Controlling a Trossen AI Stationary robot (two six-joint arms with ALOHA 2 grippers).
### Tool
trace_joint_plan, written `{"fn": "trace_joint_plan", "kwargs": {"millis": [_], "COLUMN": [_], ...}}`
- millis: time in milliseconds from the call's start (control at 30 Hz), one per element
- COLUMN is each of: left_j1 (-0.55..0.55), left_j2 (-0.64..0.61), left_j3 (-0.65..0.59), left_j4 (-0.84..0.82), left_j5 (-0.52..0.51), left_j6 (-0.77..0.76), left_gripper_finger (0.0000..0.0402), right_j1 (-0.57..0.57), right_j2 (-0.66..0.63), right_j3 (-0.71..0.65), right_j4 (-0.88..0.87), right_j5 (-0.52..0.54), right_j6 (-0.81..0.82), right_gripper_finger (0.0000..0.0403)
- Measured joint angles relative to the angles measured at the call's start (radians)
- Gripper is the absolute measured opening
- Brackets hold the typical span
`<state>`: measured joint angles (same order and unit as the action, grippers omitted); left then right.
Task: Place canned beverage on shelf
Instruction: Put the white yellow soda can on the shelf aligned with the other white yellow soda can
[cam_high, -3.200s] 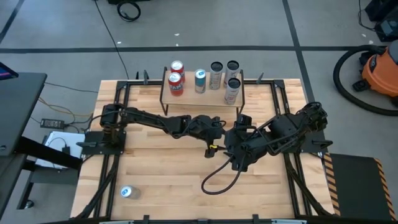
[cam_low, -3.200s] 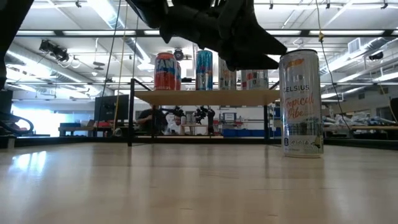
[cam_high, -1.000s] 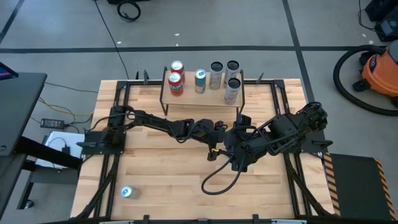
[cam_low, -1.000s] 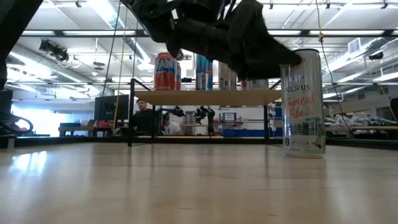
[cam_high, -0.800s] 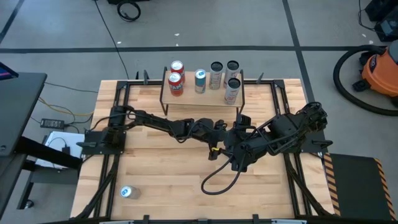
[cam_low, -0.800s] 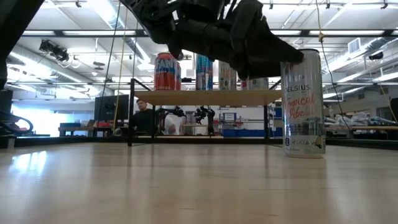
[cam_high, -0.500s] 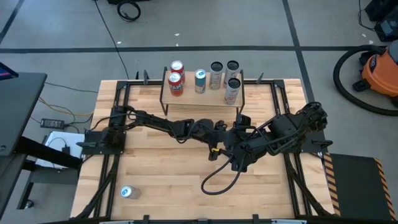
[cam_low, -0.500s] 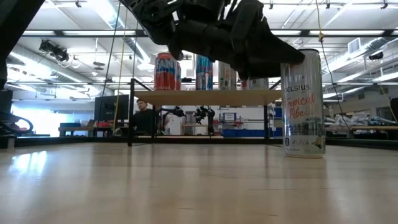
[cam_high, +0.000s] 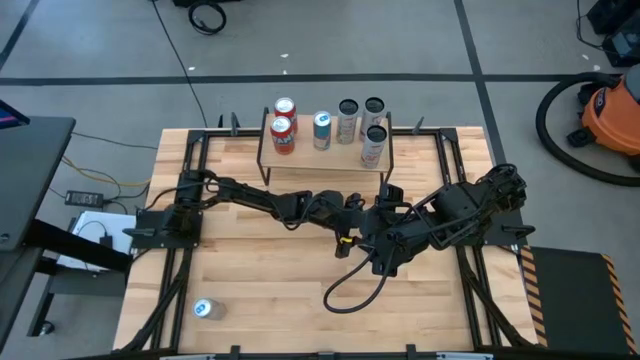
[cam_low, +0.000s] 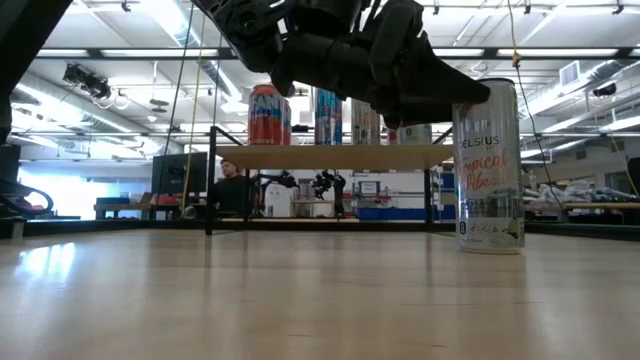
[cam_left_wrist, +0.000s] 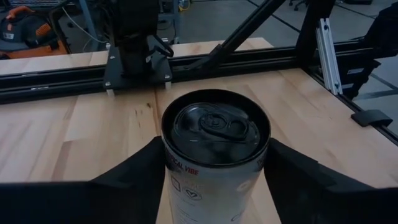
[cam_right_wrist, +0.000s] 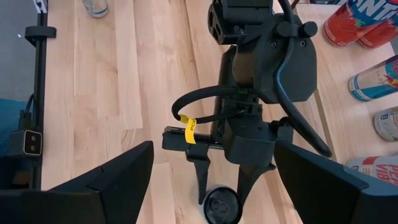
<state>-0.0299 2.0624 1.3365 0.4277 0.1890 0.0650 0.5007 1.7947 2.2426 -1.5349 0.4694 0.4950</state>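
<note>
A tall silver can (cam_low: 487, 165) stands upright on the table; in the high view the arms hide it. My left gripper (cam_left_wrist: 216, 148) reaches level from the table's left. It has closed, with one finger (cam_right_wrist: 203, 182) on each side of the can's upper part (cam_right_wrist: 222, 204). My right gripper (cam_high: 383, 258) hovers open and empty just to the near right of it. The shelf (cam_high: 325, 150), a light wooden board on black legs, stands at the far edge and bears several cans. My left gripper's fingers (cam_left_wrist: 146, 165) press on either side of the can's upper wall (cam_left_wrist: 214, 180), coming level from the table's left. They grip it. The can rests on its base on the table.
Another can (cam_high: 203, 309) stands upright at the table's near left corner. A black cable (cam_high: 350, 290) hangs in a loop from my right arm. Black frame rails (cam_high: 190, 200) run along the table's edges. A person sits in the room beyond the shelf (cam_low: 235, 190).
</note>
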Motion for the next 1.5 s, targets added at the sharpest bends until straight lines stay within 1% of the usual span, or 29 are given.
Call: {"fn": "trace_joint_plan", "kwargs": {"millis": [200,300,533,633,900,967,1133,1333,1500], "left_j1": [0.0,-0.001,0.0,0.001,0.021,0.035,0.071,0.092,0.123], "left_j2": [0.0,0.0,-0.019,-0.056,-0.151,-0.185,-0.287,-0.388,-0.44], "left_j3": [0.0,0.0,-0.001,-0.003,-0.002,-0.003,-0.002,-0.002,-0.001], "left_j4": [0.0,-0.007,-0.038,-0.094,-0.227,-0.286,-0.374,-0.404,-0.403], "left_j5": [-0.001,-0.028,-0.044,-0.068,-0.081,-0.087,-0.12,-0.166,-0.26], "left_j6": [-0.001,-0.001,-0.001,0.013,0.036,0.027,0.002,-0.002,-0.009], "left_gripper_finger": [0.0232,0.0231,0.023,0.023,0.0229,0.0229,0.0229,0.0229,0.0229], "right_j1": [0.0,0.0,0.0,0.0,0.0,0.0,0.0,0.0,0.0], "right_j2": [0.0,0.0,0.0,0.0,0.0,0.0,0.0,0.0,0.0], "right_j3": [0.0,0.0,0.0,0.0,0.0,0.0,0.0,0.0,0.0], "right_j4": [0.0,0.0,0.0,-0.001,-0.001,0.004,0.016,0.016,0.015], "right_j5": [0.0,0.0,0.0,0.0,0.0,0.0,0.0,0.0,0.0], "right_j6": [0.0,0.003,0.003,0.007,0.01,0.011,0.01,0.009,0.01], "right_gripper_finger": [0.0343,0.0343,0.0343,0.0343,0.0343,0.0343,0.0343,0.0343,0.0343]}}
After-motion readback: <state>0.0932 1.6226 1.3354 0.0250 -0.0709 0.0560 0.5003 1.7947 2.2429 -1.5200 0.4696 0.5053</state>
